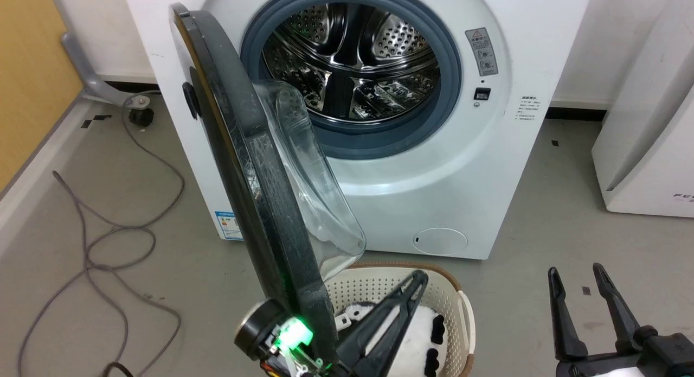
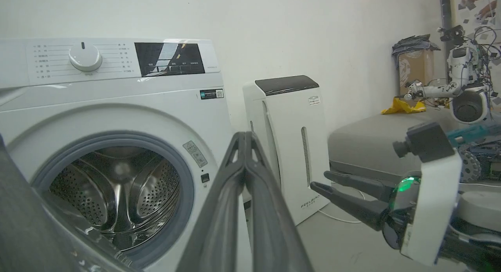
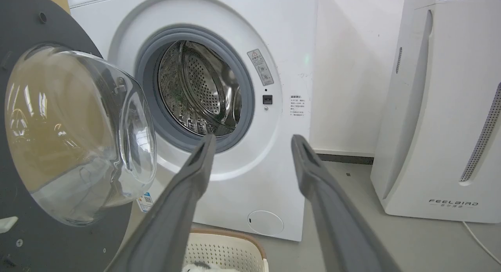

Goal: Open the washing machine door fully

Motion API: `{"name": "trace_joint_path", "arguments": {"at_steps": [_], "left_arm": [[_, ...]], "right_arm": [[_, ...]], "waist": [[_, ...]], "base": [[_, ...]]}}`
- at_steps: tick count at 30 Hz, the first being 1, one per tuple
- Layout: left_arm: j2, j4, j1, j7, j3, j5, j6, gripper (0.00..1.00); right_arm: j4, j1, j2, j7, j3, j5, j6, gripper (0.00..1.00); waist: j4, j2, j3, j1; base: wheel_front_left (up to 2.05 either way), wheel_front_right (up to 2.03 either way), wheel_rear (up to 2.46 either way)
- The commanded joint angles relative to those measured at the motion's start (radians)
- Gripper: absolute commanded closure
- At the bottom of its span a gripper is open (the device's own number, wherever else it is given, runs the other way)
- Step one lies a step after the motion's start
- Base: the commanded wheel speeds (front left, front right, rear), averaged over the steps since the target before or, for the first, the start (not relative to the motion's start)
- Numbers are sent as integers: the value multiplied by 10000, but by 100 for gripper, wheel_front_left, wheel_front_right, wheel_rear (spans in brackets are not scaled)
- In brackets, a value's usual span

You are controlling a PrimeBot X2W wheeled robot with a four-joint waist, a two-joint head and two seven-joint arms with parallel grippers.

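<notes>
The washing machine door (image 1: 260, 192) stands swung out from the white front-loader (image 1: 461, 176), with its black rim edge-on to me and the clear glass bowl (image 1: 314, 192) bulging to the right. The grey gasket and steel drum (image 1: 352, 62) are exposed. My left gripper (image 1: 418, 279) is shut on nothing. It lies just right of the door's near edge, on the inner side, and I cannot tell whether it touches. In the left wrist view its fingertips (image 2: 245, 139) are pressed together. My right gripper (image 1: 574, 271) is open at the lower right, well clear of the door (image 3: 23, 233), and its fingers (image 3: 195, 174) point at the washer's front panel.
A perforated cream laundry basket (image 1: 461, 312) holding a black-and-white plush toy (image 1: 417, 339) sits on the floor below the door. The white FEELBIRD appliance (image 1: 650, 149) stands to the right. Grey cables (image 1: 108, 230) trail across the floor at left. Another robot (image 2: 465, 80) stands far off.
</notes>
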State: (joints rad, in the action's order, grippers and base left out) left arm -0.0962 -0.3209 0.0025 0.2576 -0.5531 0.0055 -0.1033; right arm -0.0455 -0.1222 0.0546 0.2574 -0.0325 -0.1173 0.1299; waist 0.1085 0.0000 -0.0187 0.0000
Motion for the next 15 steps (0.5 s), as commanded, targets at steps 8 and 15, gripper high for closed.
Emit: {"name": "trace_joint_path", "arguments": {"at_steps": [8,15], "left_arm": [[-29,1412,420,42,47,-227,216,100],[38,2189,572,42,447,-430,532,100]], "right_arm": [[30,-45,-43,43,42,144,8,0],[62,-39,-43,43,-7,193,8,0]], "waist": [[58,0,160,0],[182,0,279,0]], "base": [[0,0,0],[0,0,0]]}}
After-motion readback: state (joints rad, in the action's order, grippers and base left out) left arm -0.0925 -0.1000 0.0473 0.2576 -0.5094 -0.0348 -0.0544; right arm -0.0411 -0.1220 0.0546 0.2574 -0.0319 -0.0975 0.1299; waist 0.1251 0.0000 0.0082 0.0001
